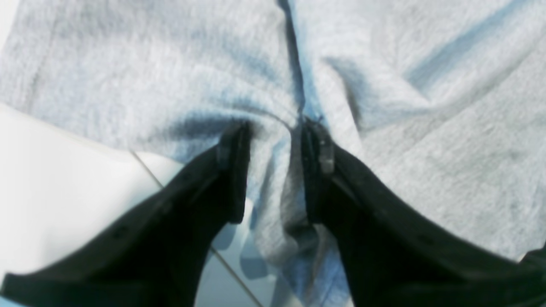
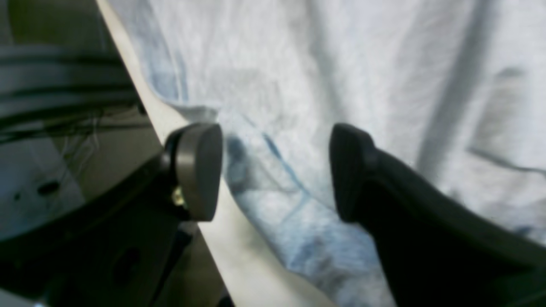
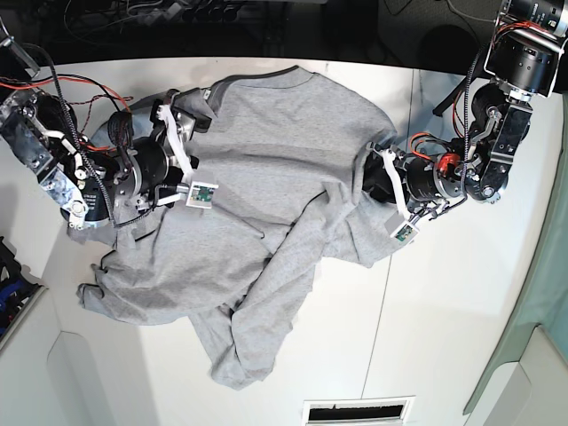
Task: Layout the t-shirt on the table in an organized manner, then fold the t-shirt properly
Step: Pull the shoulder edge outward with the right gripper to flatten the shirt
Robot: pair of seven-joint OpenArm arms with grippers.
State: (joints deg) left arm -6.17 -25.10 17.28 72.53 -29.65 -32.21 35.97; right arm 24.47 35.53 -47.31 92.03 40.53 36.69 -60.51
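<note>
The light grey t-shirt lies rumpled on the white table, neck toward the far edge and lower part twisted to the near side. No lettering shows. My left gripper is at the shirt's right sleeve. In the left wrist view the gripper is part open around a bunched fold of the t-shirt just above the table. My right gripper is at the shirt's far left shoulder. In the right wrist view the gripper is open over the t-shirt hem at the table edge.
A thin dark seam runs across the table. A vent grille sits at the near edge. Cables and dark gear lie beyond the far edge. A teal curtain hangs at the right.
</note>
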